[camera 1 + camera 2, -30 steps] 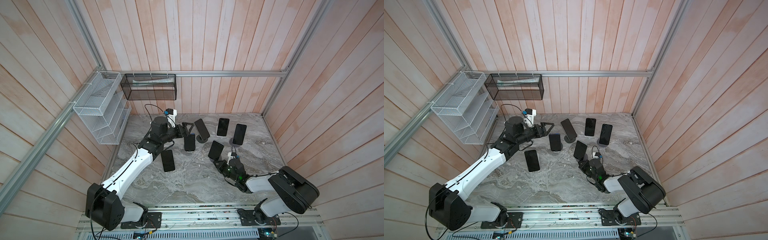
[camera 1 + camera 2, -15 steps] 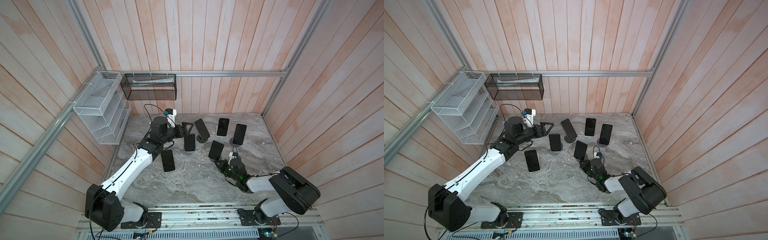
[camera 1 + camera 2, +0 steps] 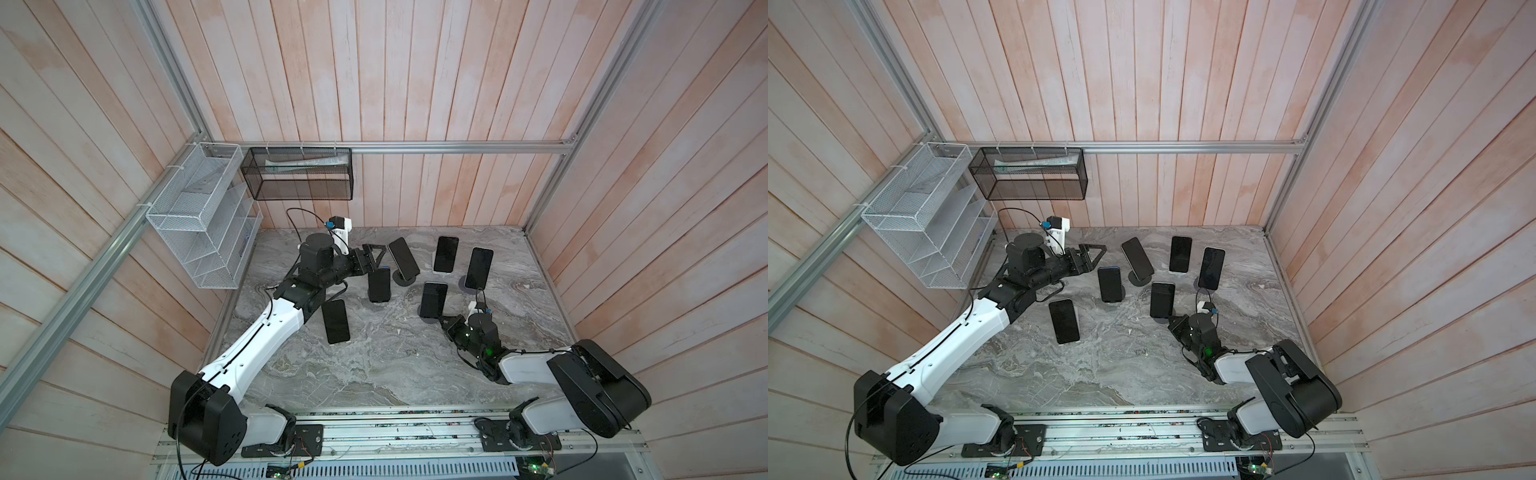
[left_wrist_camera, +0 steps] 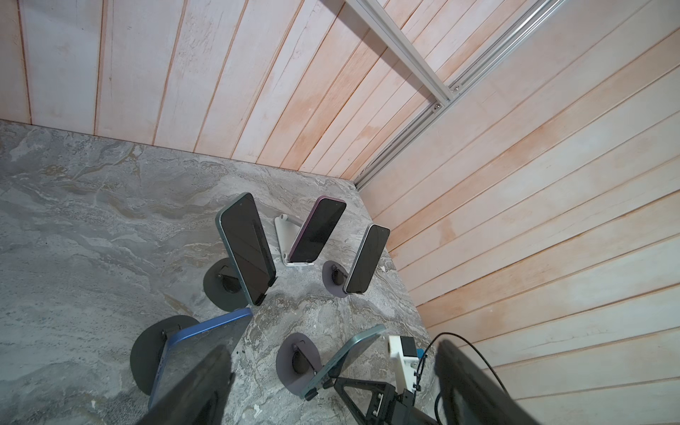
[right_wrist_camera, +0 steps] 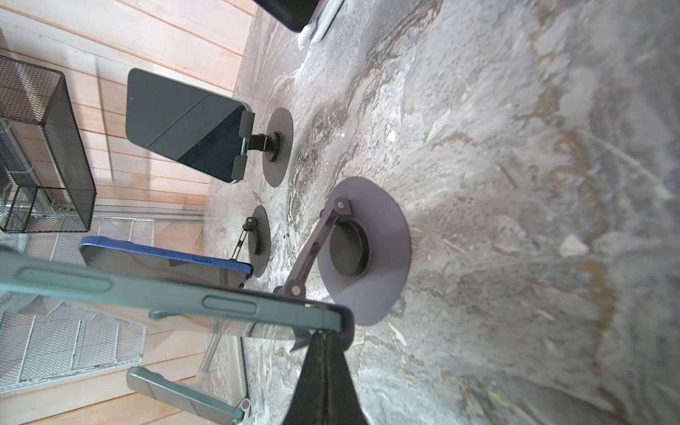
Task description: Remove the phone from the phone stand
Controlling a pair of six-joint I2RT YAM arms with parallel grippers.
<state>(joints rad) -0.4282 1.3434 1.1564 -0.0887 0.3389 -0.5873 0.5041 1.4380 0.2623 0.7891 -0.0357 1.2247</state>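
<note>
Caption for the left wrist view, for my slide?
Open left gripper hovers by a blue phone on its round stand; four other propped phones in view.

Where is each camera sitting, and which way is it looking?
Top views: high over the front edge, looking down at the table; left arm and right arm show whole.
Left wrist: on the left arm, facing the far right corner; open left tool shows.
Right wrist: low on the right arm, facing the white rack; shut right tool shows.
Shared: both wrist views catch the teal phone.
</note>
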